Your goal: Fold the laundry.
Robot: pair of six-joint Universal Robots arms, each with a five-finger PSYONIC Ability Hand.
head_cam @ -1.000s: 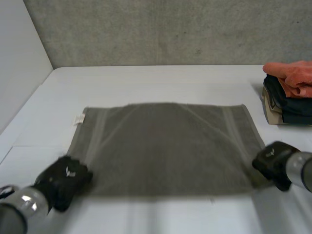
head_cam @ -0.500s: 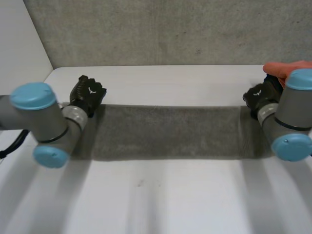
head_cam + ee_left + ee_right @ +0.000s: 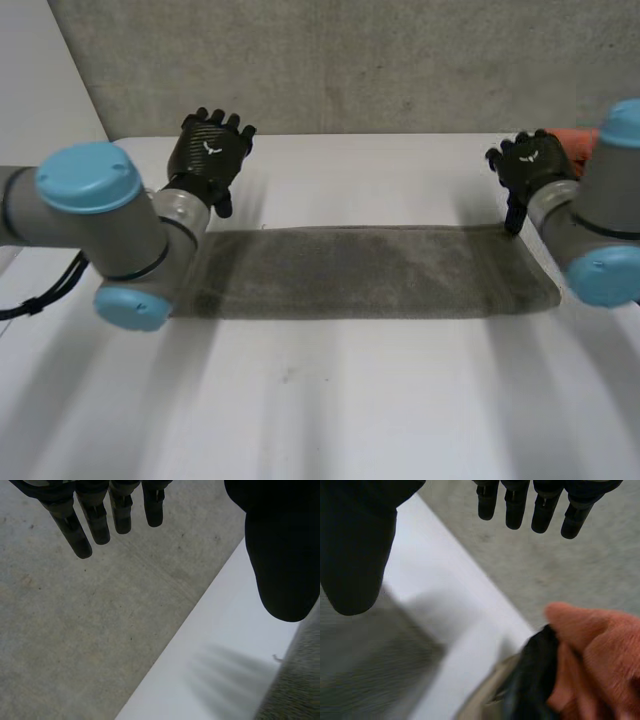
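Note:
A grey-green towel [image 3: 370, 272] lies folded in half as a long flat strip across the middle of the white table [image 3: 330, 400]. My left hand [image 3: 208, 150] hovers above the towel's far left corner, fingers [image 3: 95, 520] spread straight and holding nothing; a bit of the towel's corner [image 3: 295, 680] lies below its thumb. My right hand [image 3: 530, 165] hangs over the far right corner, fingers [image 3: 540, 510] straight and empty, with the towel's corner [image 3: 365, 650] under its thumb.
A stack of folded clothes, orange [image 3: 600, 650] on top of dark ones [image 3: 532, 680], sits at the table's right edge just beyond my right hand. A grey wall [image 3: 350, 60] stands behind the table's far edge.
Both hands carried the towel's near edge over to the far edge, folding it in half. They have since let go, opened and lifted off the corners.

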